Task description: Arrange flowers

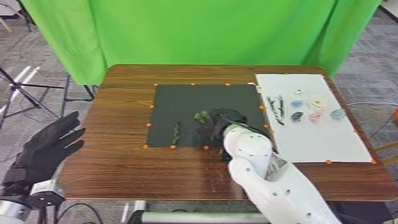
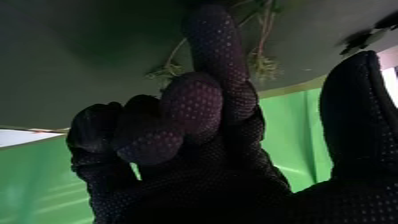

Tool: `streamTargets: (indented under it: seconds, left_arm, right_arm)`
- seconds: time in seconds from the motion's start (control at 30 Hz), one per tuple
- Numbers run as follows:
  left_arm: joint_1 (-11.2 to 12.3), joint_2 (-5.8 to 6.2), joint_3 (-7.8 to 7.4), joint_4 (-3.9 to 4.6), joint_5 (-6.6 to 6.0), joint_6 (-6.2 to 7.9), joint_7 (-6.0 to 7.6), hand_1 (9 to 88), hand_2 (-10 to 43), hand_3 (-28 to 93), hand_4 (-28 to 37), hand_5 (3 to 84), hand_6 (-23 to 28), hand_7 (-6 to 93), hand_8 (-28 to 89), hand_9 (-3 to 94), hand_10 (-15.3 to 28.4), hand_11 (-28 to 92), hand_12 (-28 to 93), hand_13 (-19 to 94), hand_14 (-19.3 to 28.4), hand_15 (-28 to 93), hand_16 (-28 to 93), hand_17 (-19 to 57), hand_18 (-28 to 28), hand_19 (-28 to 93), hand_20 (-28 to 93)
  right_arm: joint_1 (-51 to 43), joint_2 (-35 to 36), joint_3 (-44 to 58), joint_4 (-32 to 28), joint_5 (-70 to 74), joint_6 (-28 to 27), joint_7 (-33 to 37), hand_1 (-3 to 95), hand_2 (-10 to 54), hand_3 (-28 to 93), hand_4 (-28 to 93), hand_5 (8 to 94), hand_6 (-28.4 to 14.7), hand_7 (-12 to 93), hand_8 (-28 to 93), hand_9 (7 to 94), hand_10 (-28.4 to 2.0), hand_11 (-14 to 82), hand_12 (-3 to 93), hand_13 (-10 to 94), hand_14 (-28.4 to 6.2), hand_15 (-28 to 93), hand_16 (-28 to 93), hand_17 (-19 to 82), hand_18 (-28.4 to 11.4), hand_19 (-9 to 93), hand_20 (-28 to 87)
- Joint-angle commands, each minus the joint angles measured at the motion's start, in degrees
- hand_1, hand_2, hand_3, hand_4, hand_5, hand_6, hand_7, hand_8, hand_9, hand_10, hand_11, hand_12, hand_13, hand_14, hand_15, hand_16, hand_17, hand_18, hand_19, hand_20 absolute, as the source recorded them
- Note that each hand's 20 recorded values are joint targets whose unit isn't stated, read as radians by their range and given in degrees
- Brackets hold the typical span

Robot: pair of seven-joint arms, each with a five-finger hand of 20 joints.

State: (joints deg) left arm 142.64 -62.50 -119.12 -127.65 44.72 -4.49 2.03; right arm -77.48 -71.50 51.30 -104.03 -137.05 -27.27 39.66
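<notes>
the leafy sprigs (image 1: 202, 118) on the black mat (image 1: 178, 97) are judged light and springy, their thin stems easily bent and their leaf tips easily crushed; they would best be pinched low on the bare stem. the flower heads (image 1: 316, 103), laid out on the white sheet (image 1: 313, 142), seem softer, so the petals should be left unsqueezed. both mat and sheet are carried by the brown counter (image 1: 111, 175). in the head view, the right hand (image 1: 231, 116) is seen from above, over the mat beside the sprigs, and the flower layout is given. in the right wrist view, its inner side is shown: loosely bent fingers (image 2: 193, 97), the thumb (image 2: 351, 115) set wide of them, nothing visibly gripped, and thin stems beyond. the left hand (image 1: 51, 145) is held loosely spread, empty, by the counter's side.
</notes>
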Motion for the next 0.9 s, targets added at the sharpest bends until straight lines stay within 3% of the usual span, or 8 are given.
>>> streamTargets:
  seconds: [0.03,0.27,0.4,0.5,0.6,0.73,0.83,0.9]
  left_arm:
    - [-0.1,0.2,0.22,0.07,-0.02,-0.35,-0.45,24.1,-7.5,70,-26.2,25.7,1.5,18.4,-10,19.5,9.1,13,19,15,11.7,19,7,-10.2,16.9,34,11]
    - [0.3,-0.05,0.01,-0.12,-0.03,-0.29,-0.3,24.1,-7.5,70,-26.2,25.7,1.5,18.4,-10,19.5,9.1,13,19,15,11.7,19,7,-10.1,16.9,34,11]
    - [0.4,-0.17,-0.16,-0.09,-0.05,-0.28,-0.27,24.0,-7.7,70,-26.3,25.7,1.5,18.4,-10,19.5,9.1,13,19,15,11.7,19,7,-10.2,16.9,34,11]
    - [0.5,-0.28,-0.2,-0.18,-0.01,-0.3,-0.14,24.0,-7.6,70,-26.3,25.8,1.6,18.4,-10,19.5,9.1,13,19,15,11.8,19,7,-10.2,16.9,34,11]
    - [0.5,-0.34,-0.24,-0.17,-0.04,-0.27,-0.16,24.1,-7.6,70,-26.3,25.8,1.6,18.4,-10,19.5,9.1,13,19,15,11.7,19,7,-10.1,16.9,34,11]
    - [0.7,-0.3,-0.29,-0.22,0.0,-0.23,-0.04,24.1,-7.5,70,-26.3,25.8,1.6,18.3,-10,19.5,9.1,13,19,15,11.7,19,7,-10.2,16.8,34,11]
    - [0.4,-0.19,-0.21,-0.06,-0.05,-0.29,-0.07,24.1,-7.5,70,-26.2,25.8,1.6,18.4,-10,19.5,9.1,13,19,15,11.7,19,7,-10.2,16.9,34,11]
    - [0.6,-0.08,-0.22,-0.1,-0.11,-0.21,-0.05,24.1,-7.5,70,-26.3,25.7,1.6,18.3,-10,19.5,9.1,13,19,15,11.8,19,7,-10.1,16.9,34,11]
  right_arm:
    - [-1.3,-1.2,-1.7,1.2,-0.9,-0.4,-2.1,11.9,1.5,73,-24,75.1,-2.0,44,-10,79.0,-12.3,56.7,46.8,69,-13.1,81,38,27,-25.3,87,56]
    - [-1.9,-0.7,-1.5,0.3,-0.8,-2.5,-0.9,11.8,1.6,73,-24,75.2,-2.0,44,-10,79.1,-12.3,56.5,46.6,68,-13.0,81,38,27,-25.4,86,57]
    - [-2.1,0.8,-0.6,-2.4,-3.5,-0.5,-0.6,11.8,1.7,73,-24,74.9,-1.9,45,-10,78.9,-12.6,57.7,47.1,68,-13.4,82,38,27,-25.6,86,57]
    - [-2.9,2.6,0.6,-4.9,-2.6,3.5,-0.7,12.6,1.5,74,-23,73.8,-1.7,49,-10,78.3,-12.8,60.0,48.8,68,-13.8,83,40,27,-25.6,86,57]
    - [-4.3,4.7,1.1,-6.7,-3.9,11.2,-1.7,14.7,2.7,75,-22,70.0,-2.3,53,-12,73.9,-13.4,62.5,50.4,65,-14.8,86,41,26,-25.4,86,58]
    - [-6.4,7.3,1.8,-8.2,-3.6,19.9,-6.0,15.2,3.5,78,-21,63.8,-4.4,50,-13,67.1,-14.0,62.7,51.7,58,-16.6,86,40,21,-24.6,82,58]
    - [-7.0,8.5,1.6,-8.4,-2.1,21.1,-6.9,15.2,4.5,80,-21,60.1,-4.0,48,-14,61.2,-15.0,61.7,51.2,53,-17.4,85,39,17,-24.3,79,58]
    - [-7.3,8.5,1.9,-8.2,-0.9,18.5,-7.3,14.9,5.3,81,-21,59.3,-3.8,45,-14,57.8,-16.4,61.3,50.9,50,-18.0,85,38,16,-24.3,77,58]
